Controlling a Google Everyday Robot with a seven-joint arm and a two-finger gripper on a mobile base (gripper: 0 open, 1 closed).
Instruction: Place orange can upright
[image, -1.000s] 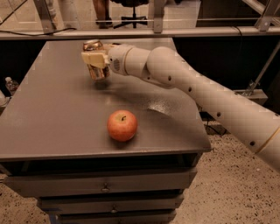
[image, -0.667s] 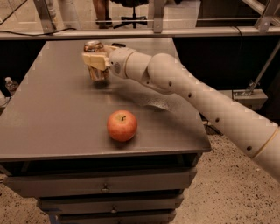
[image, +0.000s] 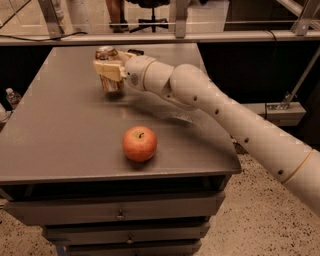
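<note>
The orange can (image: 108, 84) stands roughly upright near the far middle of the grey table (image: 60, 135), its silver top showing at the upper end. My gripper (image: 107, 69) is wrapped around the can's upper half, with cream fingers (image: 102, 70) across its front. The can's base is at or just above the table top; I cannot tell if it touches. My white arm reaches in from the lower right.
A red-orange apple (image: 140, 143) sits on the table near the front edge, in front of the can. A dark flat object (image: 134, 51) lies behind the gripper at the table's far edge. Drawers are below the table top. A plastic bottle (image: 12, 97) stands left of the table.
The gripper and can have stayed at about the same place on the far part of the table; the arm has shifted only slightly. The apple has not moved.
</note>
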